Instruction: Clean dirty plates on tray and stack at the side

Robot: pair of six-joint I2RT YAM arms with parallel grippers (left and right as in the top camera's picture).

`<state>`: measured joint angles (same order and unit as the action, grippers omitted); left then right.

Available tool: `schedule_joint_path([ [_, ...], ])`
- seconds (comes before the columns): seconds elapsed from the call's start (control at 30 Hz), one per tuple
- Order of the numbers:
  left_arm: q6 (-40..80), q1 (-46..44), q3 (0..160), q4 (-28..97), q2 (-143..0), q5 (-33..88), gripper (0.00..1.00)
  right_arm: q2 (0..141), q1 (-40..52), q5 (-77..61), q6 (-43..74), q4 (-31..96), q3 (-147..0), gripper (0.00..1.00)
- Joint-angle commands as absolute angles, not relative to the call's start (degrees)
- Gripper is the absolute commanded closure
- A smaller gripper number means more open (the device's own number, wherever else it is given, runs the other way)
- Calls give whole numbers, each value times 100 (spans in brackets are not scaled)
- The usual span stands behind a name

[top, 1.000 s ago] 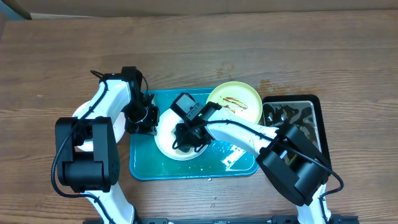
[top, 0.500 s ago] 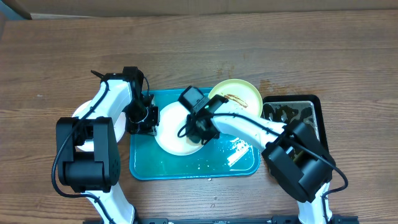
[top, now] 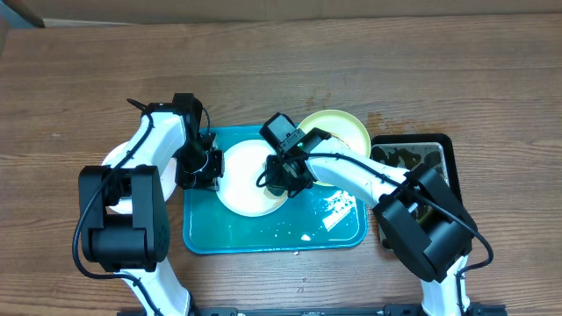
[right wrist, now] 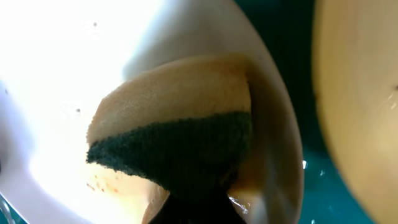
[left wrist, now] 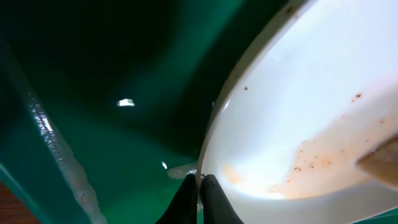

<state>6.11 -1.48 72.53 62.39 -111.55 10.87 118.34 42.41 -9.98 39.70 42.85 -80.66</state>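
Observation:
A white plate (top: 241, 180) lies in the teal tray (top: 272, 237). My left gripper (top: 204, 169) is shut on its left rim; the left wrist view shows the fingers (left wrist: 200, 186) pinching the rim of the plate (left wrist: 311, 106), which bears faint brown specks. My right gripper (top: 283, 175) is shut on a yellow and dark green sponge (right wrist: 174, 130) pressed on the plate's right side (right wrist: 74, 56). A pale yellow-green plate (top: 344, 132) sits at the tray's back right, partly hidden by the right arm. Another white plate (top: 112, 158) lies left of the tray, mostly hidden under the left arm.
A black pan of water (top: 413, 167) with dark bits stands right of the tray. White foam (top: 336, 211) and water lie on the tray floor at the front right. The wooden table (top: 281, 70) stretches behind.
My right gripper with the sponge has moved back and right across the white plate. The left gripper has stayed on the rim.

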Motion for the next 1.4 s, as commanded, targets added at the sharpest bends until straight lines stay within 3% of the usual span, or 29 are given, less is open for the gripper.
schedule_joint_path([
  [0.0,644,-89,7236,6263,-11220,576,96,11944,4252,-854,3688,4571,-8016,96],
  [0.57,644,-64,7255,6302,-10875,574,96,10280,3760,357,3446,5784,-8451,96],
  [1.0,690,-73,7255,6394,-9098,51,96,9977,1498,506,3013,6978,-8374,96],
  [1.17,690,-86,7255,6536,-8639,-23,96,9977,932,113,2744,7028,-8053,96],
  [1.37,687,-217,7253,7011,-8586,-21,96,9977,1046,-1081,1837,6928,-7883,96],
])
